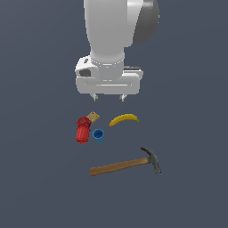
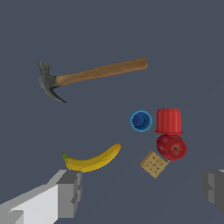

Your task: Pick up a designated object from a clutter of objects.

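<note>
Clearly the gripper (image 1: 107, 96) hangs wide open and empty above the clutter; the hammer (image 1: 127, 163) lies well beyond the banana (image 1: 124, 119). I'd center over the handle, fingers straddling it crosswise.

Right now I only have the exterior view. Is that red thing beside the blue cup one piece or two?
Observer: Two. The wrist view shows a red ribbed cylinder with a round red apple right beside it.
Reviewer: And the tan block next to them?
Observer: The tan block has a grid of small dots on its face.
Reviewer: Are the jaws holding anything?
Observer: No. They stand wide open with nothing between them, and the hammer lies well clear of them.
</note>
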Robot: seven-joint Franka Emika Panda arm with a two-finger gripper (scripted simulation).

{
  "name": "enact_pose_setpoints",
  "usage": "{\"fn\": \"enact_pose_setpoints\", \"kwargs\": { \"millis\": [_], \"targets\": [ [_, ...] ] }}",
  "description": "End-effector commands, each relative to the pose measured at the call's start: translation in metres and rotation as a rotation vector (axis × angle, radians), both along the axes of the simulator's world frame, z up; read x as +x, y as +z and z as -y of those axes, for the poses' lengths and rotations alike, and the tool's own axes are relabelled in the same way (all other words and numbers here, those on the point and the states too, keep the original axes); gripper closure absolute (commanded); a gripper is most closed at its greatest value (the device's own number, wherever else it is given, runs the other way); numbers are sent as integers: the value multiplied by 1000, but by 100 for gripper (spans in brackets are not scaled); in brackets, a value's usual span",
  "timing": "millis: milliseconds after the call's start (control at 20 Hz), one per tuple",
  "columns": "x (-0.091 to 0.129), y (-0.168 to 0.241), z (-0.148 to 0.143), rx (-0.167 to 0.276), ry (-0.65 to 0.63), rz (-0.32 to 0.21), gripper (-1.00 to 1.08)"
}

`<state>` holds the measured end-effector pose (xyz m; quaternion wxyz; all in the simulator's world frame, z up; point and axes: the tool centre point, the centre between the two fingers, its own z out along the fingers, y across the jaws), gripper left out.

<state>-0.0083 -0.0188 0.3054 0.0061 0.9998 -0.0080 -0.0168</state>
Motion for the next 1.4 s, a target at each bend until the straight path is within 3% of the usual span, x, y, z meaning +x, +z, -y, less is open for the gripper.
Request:
{"fn": "enact_pose_setpoints", "kwargs": {
  "millis": [0, 750, 1350],
  "targets": [
    [0, 0, 0, 0, 0, 0, -92],
    [-3, 7, 14, -12, 5, -4, -92],
    [16, -11, 7, -8, -141, 2, -92]
  ]
}}
